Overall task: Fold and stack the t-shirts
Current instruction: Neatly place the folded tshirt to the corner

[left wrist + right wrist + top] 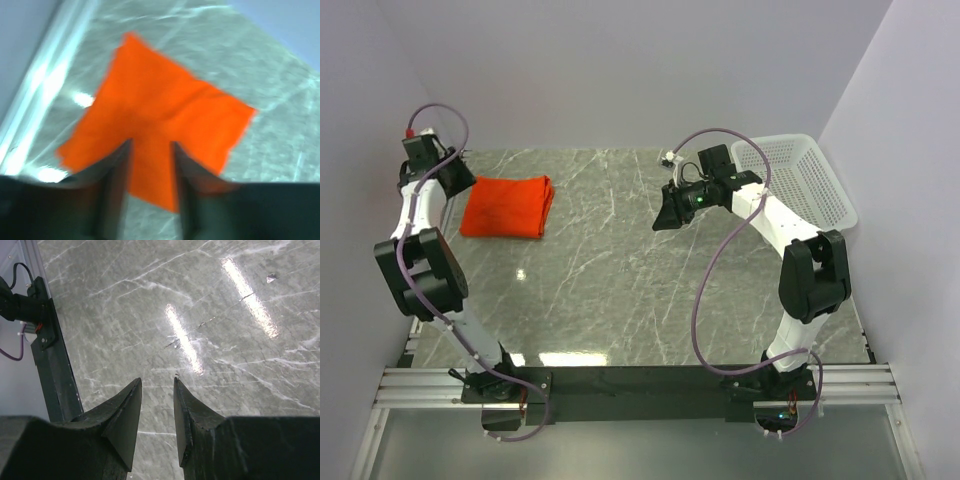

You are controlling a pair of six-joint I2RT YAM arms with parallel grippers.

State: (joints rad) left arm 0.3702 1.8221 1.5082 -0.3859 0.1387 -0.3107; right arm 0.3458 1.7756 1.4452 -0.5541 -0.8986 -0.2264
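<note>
1. Nearest, along the bottom of the overhead view, one metal rail [640, 382] carries my two arm bases, one at lower left and one at lower right.
2. Beyond the rail lies one grey marbled table [620, 290], filling the middle of the frame.
3. I count two arms. My left arm climbs the left edge of the overhead view, folds at the elbow and reaches to the upper left. My right arm rises on the right side, bends at the elbow and stretches toward the centre.
4. My right gripper [667, 217] hangs above bare table, just right of centre, pointing down and toward the left. In its wrist view my right gripper [156, 381] has its fingers [125, 415] a narrow gap apart, with nothing between them.
5. My left gripper [458, 177] sits at the upper left, just beside the cloth's left edge. Its wrist view is blurred, yet my left gripper [151, 145] shows its fingers [116, 185] spread, with only orange cloth in the gap.
6. There is one t-shirt [508, 206], orange and folded into a flat rectangle, on the table at upper left. From the left wrist the t-shirt [165, 110] fills the centre.
7. Farthest, at the upper right, one white basket [807, 180] sits at the table's edge, behind my right arm.
</note>
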